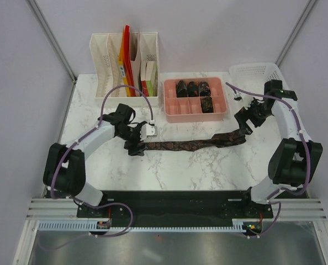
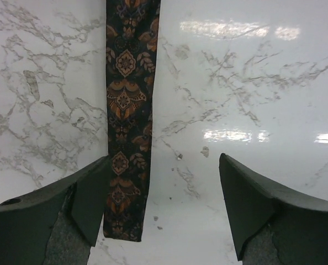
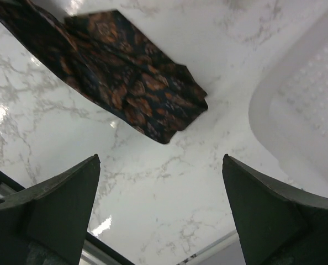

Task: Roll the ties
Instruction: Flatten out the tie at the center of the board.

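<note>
Probably the main risk for you is at the narrow end: the tie (image 1: 191, 144) lies flat on the table (image 1: 180, 171), its tip close against one finger of the left claw (image 2: 164, 187), not centred, so a closing may push the cloth sideways and start a crooked roll. Both claws stand wide open and hold nothing; the right claw (image 3: 161, 182) hovers near the wide end.

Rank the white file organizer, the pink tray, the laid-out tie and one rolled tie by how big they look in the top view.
1. white file organizer, largest, clearly ahead of the tray
2. pink tray
3. laid-out tie, the longest thing but narrow, so less area
4. rolled tie, clearly smallest
</note>
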### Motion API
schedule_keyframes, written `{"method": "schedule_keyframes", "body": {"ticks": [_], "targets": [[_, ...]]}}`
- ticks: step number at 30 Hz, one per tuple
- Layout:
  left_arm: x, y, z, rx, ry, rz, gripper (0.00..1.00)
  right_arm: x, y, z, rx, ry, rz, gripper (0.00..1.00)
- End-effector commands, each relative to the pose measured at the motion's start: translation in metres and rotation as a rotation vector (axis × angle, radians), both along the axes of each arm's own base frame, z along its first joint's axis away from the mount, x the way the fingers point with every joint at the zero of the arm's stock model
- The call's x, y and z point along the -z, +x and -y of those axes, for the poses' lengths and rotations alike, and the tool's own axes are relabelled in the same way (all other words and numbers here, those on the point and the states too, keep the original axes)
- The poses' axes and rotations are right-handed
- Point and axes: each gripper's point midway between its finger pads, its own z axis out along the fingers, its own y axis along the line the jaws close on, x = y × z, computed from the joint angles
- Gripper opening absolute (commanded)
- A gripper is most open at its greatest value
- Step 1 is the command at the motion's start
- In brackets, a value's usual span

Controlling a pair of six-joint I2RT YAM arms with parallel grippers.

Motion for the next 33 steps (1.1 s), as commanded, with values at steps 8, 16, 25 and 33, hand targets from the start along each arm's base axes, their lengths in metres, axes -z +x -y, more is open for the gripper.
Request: {"method": "schedule_keyframes", "body": {"ticks": [8,16,25,33], "targets": [[0.054,0.027,-0.028,0.145,0.243,0.134,0.73,0.022,-0.025,0.045,-0.135,-0.044,0.020,0.98],[0.073,0.016,-0.077,0.067,0.301,0.079,0.49,0.040,-0.001,0.024,-0.142,0.007,0.302,0.98],[0.061,0.019,-0.098,0.069,0.277,0.133,0.46,0.050,0.002,-0.012,-0.196,0.123,0.397,0.98],[0.025,0.016,-0.079,0.038,0.138,0.104,0.56,0.060,0.017,-0.029,-0.204,0.126,0.408,0.95]]}}
